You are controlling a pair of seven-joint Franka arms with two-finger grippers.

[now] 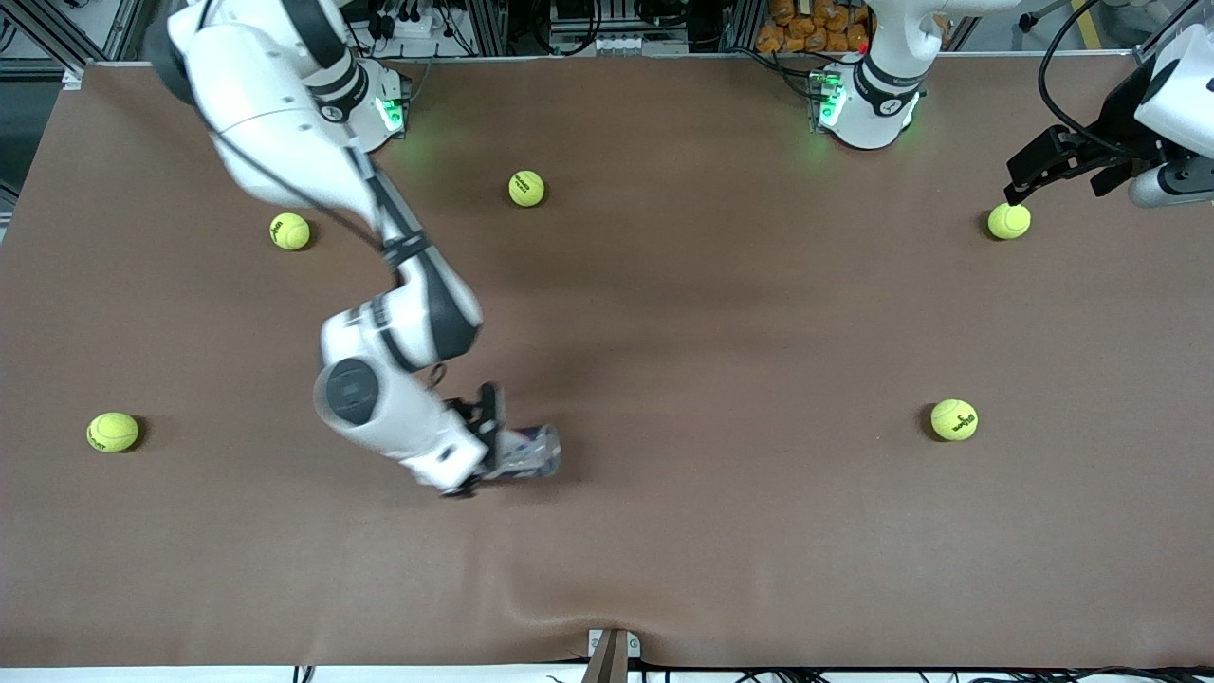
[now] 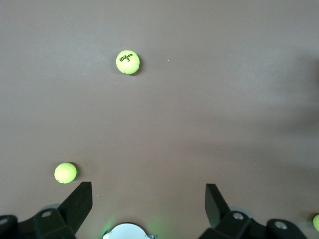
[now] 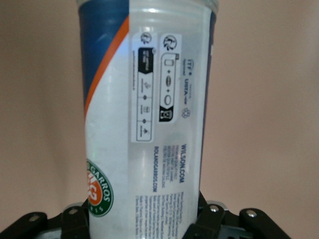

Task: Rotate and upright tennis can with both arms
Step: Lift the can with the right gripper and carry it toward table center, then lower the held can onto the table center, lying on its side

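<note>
**Tennis can gripped low above the counter**

Nearest the front camera, the tennis can (image 1: 531, 452) hangs above the brown counter (image 1: 759, 531), the right gripper's (image 1: 493, 446) fingers clamped on it. Left gripper (image 1: 1029, 175) hovers over a tennis ball (image 1: 1008, 221) at its own end, waiting, fingers (image 2: 79, 201) apart.
</note>
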